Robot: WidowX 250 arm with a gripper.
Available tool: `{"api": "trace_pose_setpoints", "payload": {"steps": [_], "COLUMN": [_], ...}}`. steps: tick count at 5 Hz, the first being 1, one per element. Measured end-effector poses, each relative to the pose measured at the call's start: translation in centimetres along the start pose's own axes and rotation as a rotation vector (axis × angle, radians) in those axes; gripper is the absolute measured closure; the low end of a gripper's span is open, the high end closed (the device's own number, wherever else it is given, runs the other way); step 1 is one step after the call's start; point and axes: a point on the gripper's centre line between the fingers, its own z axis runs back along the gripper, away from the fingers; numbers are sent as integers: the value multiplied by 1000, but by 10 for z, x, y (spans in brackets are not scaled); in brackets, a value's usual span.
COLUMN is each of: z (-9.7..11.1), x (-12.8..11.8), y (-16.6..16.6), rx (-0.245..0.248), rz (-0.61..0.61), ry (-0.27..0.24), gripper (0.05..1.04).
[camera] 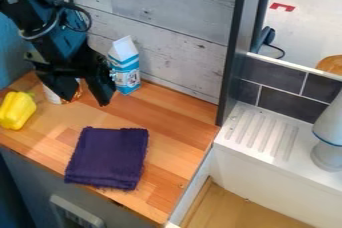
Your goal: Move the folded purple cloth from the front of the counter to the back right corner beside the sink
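Dark purple cloth (108,158), folded, flat on the wooden table (170,139) close to its front edge, frayed along the sides. Black gripper (86,102) hangs over the table further back, pointing down, fingers (100,88) spread open with a gap between the tips, nothing held. Can (56,95) (mostly hidden, so shape partly a guess) with white and orange on it, behind the fingers, toward the left of the view; one finger overlaps it, contact can't be told. Carton (125,74), blue and white with a peaked top, upright, just right of the fingers in the view and slightly behind them, near the back wall (167,47) of grey boards; can't tell if it touches the gripper. Cloth lies in front of the fingers, apart from them. Yellow pepper (17,110) at the left edge of the table, left of the can. Right side: dark upright post (234,57), then white sink (267,164) with a grooved ledge and a wooden-looking bottom; pale object (328,137) with a blue line, cut off by the view's edge, stands on the ledge. Dark tiles (274,76) behind.
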Motion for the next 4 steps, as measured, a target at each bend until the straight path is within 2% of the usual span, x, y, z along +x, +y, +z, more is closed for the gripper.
{"api": "trace_pose_setpoints", "payload": {"steps": [1,3,4], "z": [-5,-47,-79], "x": [-4,-9,-13], "y": [1,13,18], "rx": [-1,42,95], "rz": [6,-59,-160], "ry": [22,79,137], "gripper": [83,83,83]}}
